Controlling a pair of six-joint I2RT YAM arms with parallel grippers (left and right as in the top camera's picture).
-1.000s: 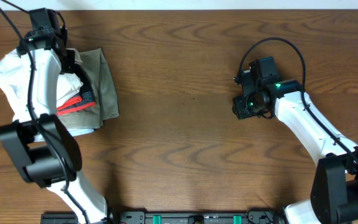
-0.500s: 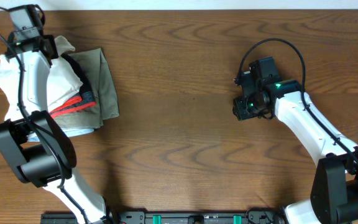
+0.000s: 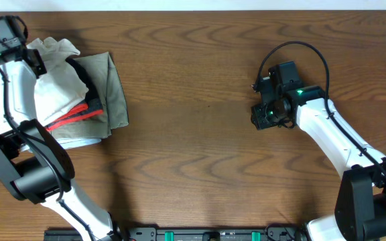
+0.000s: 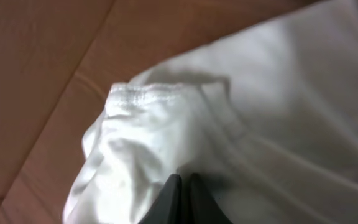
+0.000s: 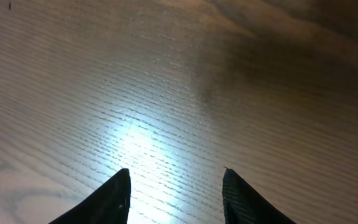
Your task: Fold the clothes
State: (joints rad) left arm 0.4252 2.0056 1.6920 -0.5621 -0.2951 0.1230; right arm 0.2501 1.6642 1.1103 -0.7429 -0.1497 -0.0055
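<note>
The clothes, white wrinkly trousers, lie bunched at the table's far left on top of other garments. In the left wrist view a stitched hem of the clothes shows just ahead of the fingertips. My left gripper is shut, its tips pressed together into the white cloth, which seems pinched between them. In the overhead view the left gripper sits at the pile's top-left corner. My right gripper hovers open over bare wood at centre right, and the right wrist view shows nothing between the right gripper fingers.
A khaki-olive garment lies under the white cloth, spreading to its right. A red-and-black garment pokes out between them. The table's far edge runs close behind the pile. Brown wood table spans between the arms.
My left gripper has moved to the left, toward the table's far-left corner, and the white cloth's upper part has stretched that way. The right arm has not moved.
</note>
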